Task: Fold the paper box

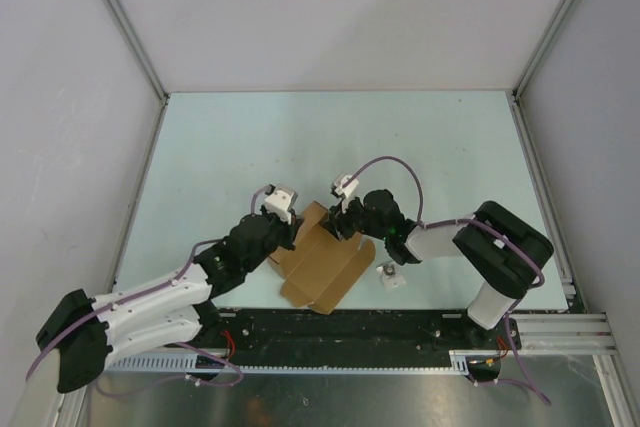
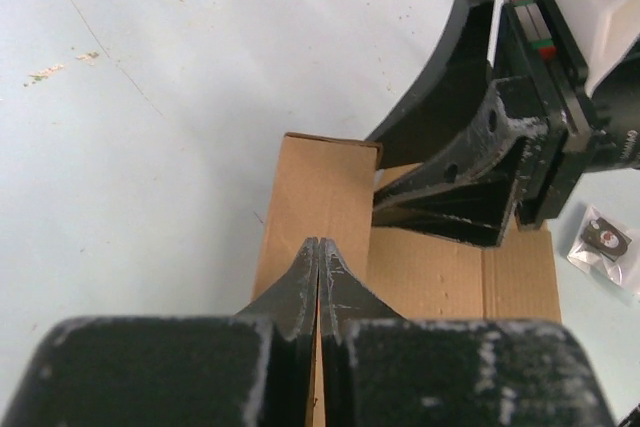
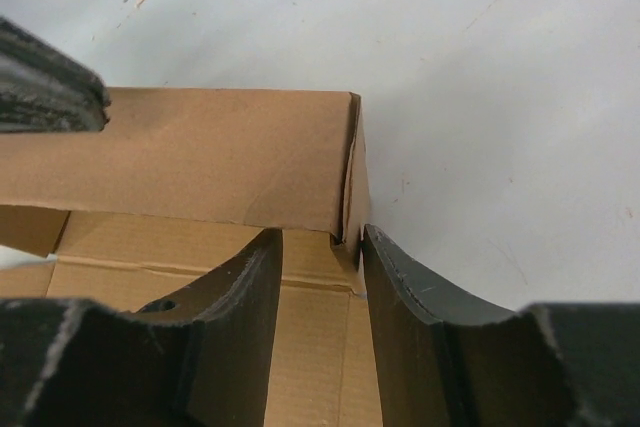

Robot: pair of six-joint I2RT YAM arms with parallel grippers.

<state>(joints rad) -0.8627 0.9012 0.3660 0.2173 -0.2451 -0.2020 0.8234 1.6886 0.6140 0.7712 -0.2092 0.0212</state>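
The paper box (image 1: pixel 322 259) sits partly erected on the pale green table (image 1: pixel 250 147), near the front edge between the two arms. Left gripper (image 2: pixel 318 252): fingers pressed together, at the face of a raised cardboard wall. Right gripper (image 3: pixel 322 239): fingers parted, straddling the end of a raised wall at a corner, one finger inside the box and one outside. A small white packet (image 1: pixel 390 275) lies just beside the box, on the right arm's side.
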